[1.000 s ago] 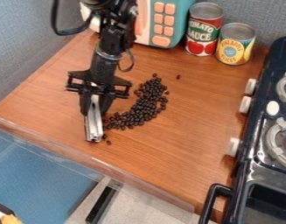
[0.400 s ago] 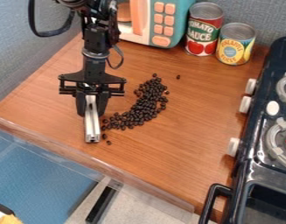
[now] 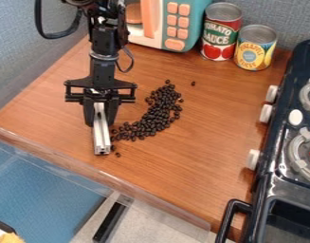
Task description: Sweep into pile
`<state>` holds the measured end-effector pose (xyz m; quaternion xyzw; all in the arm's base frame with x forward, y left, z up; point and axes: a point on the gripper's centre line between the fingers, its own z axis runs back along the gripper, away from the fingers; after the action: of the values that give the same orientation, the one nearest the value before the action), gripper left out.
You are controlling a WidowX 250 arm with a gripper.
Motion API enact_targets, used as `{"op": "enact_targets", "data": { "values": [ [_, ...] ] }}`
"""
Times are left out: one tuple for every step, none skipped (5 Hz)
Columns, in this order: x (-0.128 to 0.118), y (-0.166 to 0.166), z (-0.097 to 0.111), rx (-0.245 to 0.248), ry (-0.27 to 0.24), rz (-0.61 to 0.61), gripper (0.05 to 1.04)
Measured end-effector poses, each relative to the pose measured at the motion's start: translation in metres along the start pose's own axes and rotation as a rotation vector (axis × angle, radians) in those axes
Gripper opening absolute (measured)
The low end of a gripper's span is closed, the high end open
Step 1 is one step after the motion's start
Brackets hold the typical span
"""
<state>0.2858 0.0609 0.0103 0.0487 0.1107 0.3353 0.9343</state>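
My fingers (image 3: 88,113) are closed on a long silver bar (image 3: 101,135) — one on each side of it — and it slants down past them toward the near edge of the bench (image 3: 182,175). The dark beans (image 3: 158,114) lie on the bench in a curved band, and I have the bar just beside their lower end. I cannot tell whether it touches any of them. A couple of strays sit near that end, by the bar's tip; another (image 3: 193,83) rests apart, near the upper end. Beyond the beans stand a red can (image 3: 219,40), a yellow can (image 3: 254,52) and a toy microwave (image 3: 175,26); the stove (image 3: 263,175) is well apart from them, to the right in the view.
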Motion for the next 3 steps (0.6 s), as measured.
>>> {"op": "enact_targets", "data": {
  "values": [
    [-0.0011, -0.0063, 0.0014, -0.025, 0.032, 0.036, 0.372],
    [-0.0024, -0.0103, 0.0028, -0.043, 0.054, 0.054, 0.372],
    [-0.0035, -0.0134, 0.0037, -0.059, 0.062, 0.060, 0.372]
  ]
}}
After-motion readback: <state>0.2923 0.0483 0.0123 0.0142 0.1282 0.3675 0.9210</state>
